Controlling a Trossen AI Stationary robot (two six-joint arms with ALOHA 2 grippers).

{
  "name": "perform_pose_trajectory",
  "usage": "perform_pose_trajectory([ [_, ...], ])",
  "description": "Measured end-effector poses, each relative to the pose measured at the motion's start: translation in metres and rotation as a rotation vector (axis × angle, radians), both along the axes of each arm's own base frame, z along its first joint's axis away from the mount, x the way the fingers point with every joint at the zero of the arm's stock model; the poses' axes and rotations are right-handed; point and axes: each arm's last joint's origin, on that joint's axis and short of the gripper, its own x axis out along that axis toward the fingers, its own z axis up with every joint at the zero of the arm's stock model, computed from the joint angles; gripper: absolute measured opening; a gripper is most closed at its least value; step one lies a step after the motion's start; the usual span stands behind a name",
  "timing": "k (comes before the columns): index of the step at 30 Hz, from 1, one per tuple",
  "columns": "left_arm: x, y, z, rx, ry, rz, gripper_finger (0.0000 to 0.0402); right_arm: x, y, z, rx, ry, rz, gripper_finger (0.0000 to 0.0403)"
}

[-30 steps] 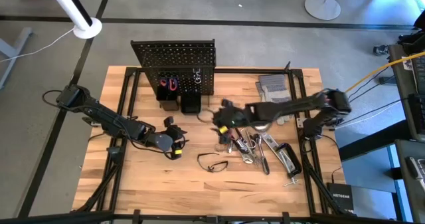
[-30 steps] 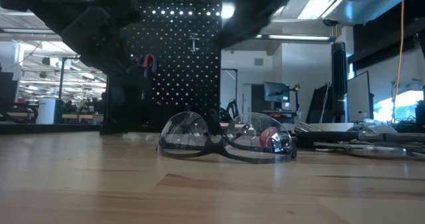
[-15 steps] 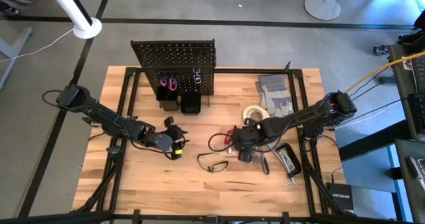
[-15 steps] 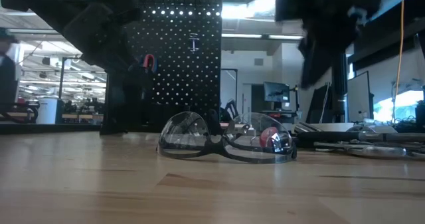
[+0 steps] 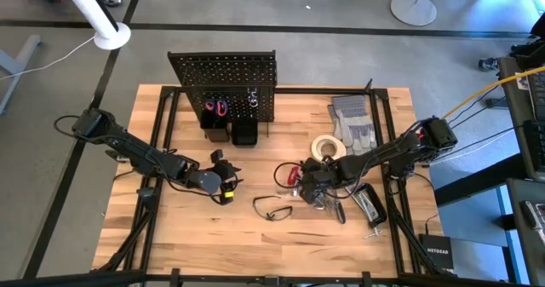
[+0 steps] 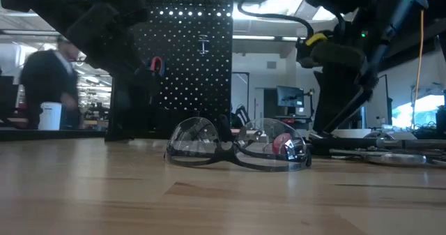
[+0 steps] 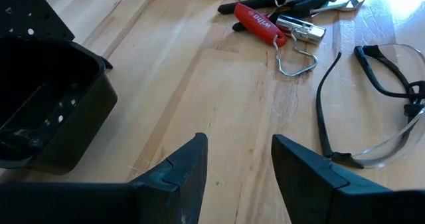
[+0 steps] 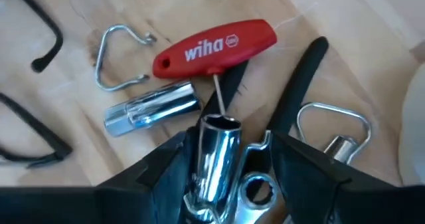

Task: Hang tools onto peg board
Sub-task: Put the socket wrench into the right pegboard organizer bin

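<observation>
A: Right pincer (image 8: 222,184) is spread, lowered over a chrome socket (image 8: 216,154) in the tool pile (image 5: 328,189) at 4 o'clock on the table (image 5: 255,244). Nothing is pinched yet.

B: Handling?

A: Rigid, slick metal is expected; the red T-handle (image 8: 214,46) probably grips better. Left pincer (image 7: 239,164) is spread, idle at 9.

B: Containers?

A: Peg board (image 5: 223,83) at 12, bins (image 5: 230,132) below; contents cannot be told.
</observation>
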Motion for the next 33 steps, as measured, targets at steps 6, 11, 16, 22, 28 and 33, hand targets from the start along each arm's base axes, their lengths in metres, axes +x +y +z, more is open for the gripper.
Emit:
perform_pose_trajectory([
  [6,0.0,0.0,0.0,0.0,0.0,0.0,0.0155,-0.002,0.0,-0.009,0.032,-0.049,-0.015,0.0209],
  [11,0.0,0.0,0.0,0.0,0.0,0.001,0.0155,-0.003,-0.001,-0.01,0.021,-0.047,-0.026,0.0199],
  [16,0.0,0.0,0.0,-0.001,-0.001,0.002,0.0155,-0.003,-0.001,-0.012,0.019,-0.051,-0.028,0.0158],
  [22,0.0,0.0,0.0,-0.001,-0.001,0.002,0.0155,-0.003,-0.001,-0.016,0.039,-0.076,-0.026,0.0109],
  [28,0.0,0.0,0.0,-0.003,-0.001,0.003,0.0155,-0.003,-0.001,-0.016,0.033,-0.077,-0.008,0.0087],
  [33,0.0,0.0,0.0,-0.003,-0.001,0.003,0.0155,0.003,0.001,-0.007,0.015,-0.06,0.03,0.0094],
])
